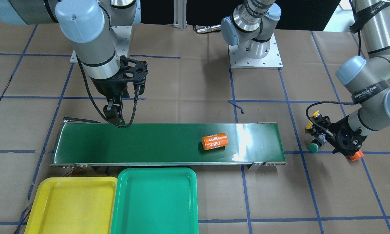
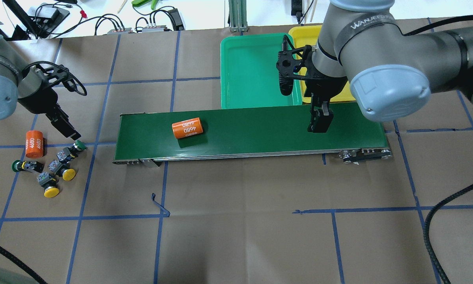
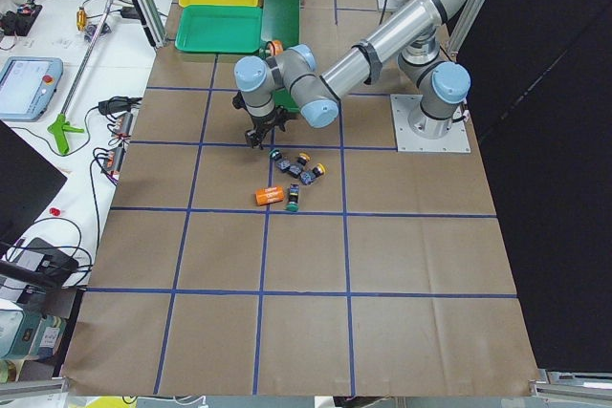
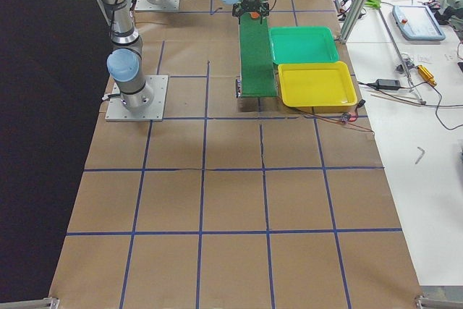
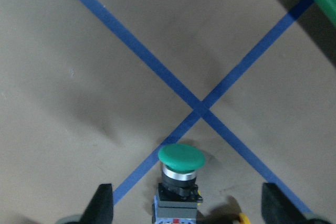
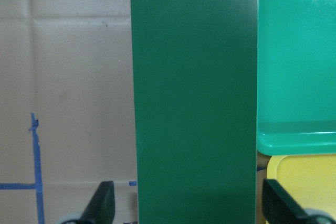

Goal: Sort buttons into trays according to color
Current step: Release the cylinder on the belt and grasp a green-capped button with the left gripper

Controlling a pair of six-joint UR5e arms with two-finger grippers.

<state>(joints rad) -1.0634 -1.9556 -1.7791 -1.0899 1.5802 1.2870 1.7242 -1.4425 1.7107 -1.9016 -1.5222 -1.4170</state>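
My left claw (image 2: 71, 132) stands apart, with the green push-button (image 5: 181, 157) at six o'clock in its wrist view. I judge it light, rigid and tippy, so I'd pinch the blocky body, not the slick cap.

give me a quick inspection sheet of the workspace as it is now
surface: table, brown paper with a blue tape grid.
job's things: four buttons, two green and two yellow, clustered off the belt's end; green tray and yellow tray hold no buttons.
clutter: orange cylinder on the conveyor belt, another beside the buttons.
grippers: left gripper open over a green button; right gripper open above the belt.
cables: black cable curving at the near right.
surroundings: bench with a teach pendant.
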